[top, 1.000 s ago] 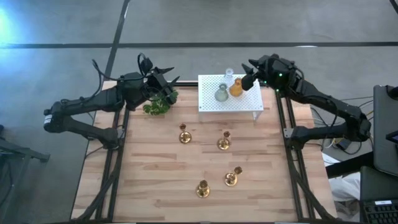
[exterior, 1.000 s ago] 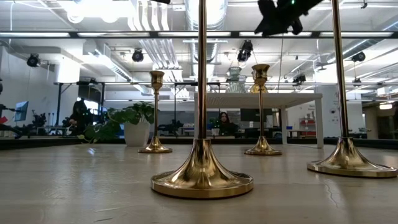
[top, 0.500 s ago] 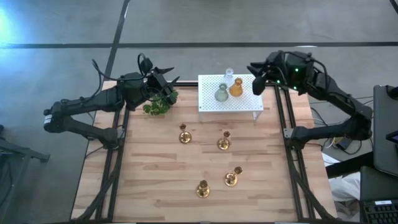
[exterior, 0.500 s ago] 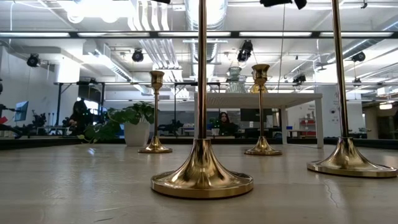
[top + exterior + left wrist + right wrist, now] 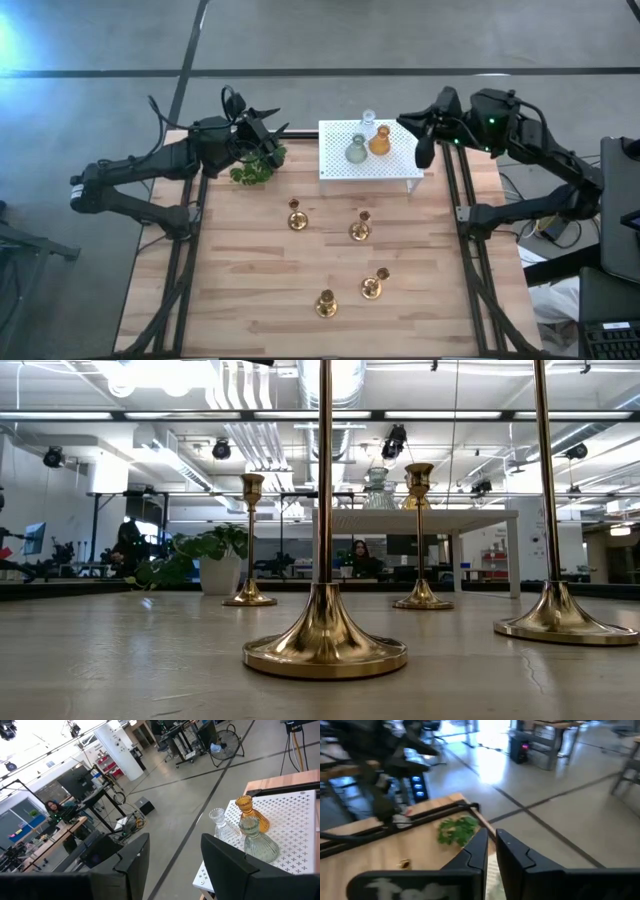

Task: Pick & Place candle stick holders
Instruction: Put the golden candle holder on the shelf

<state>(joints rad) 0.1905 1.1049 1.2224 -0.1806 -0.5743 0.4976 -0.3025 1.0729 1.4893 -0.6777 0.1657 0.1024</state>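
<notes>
Your right pincer (image 5: 421, 150) is hanging nearly closed, empty, beside the white stand (image 5: 395, 165); your left pincer (image 5: 268, 128) is waiting open over the plant (image 5: 252, 170).

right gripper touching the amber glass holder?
Apart. The high view shows the right gripper off the white stand's right edge, bare stand showing between it and the amber glass holder; nothing sits between its fingers in its wrist view.

I'm looking into an open robotics lab: exposed ceiling ducts (image 5: 250, 440), polished concrete floor (image 5: 300, 40), equipment-laden workbenches (image 5: 55, 827), a person (image 5: 358, 555) seated at monitors.
</notes>
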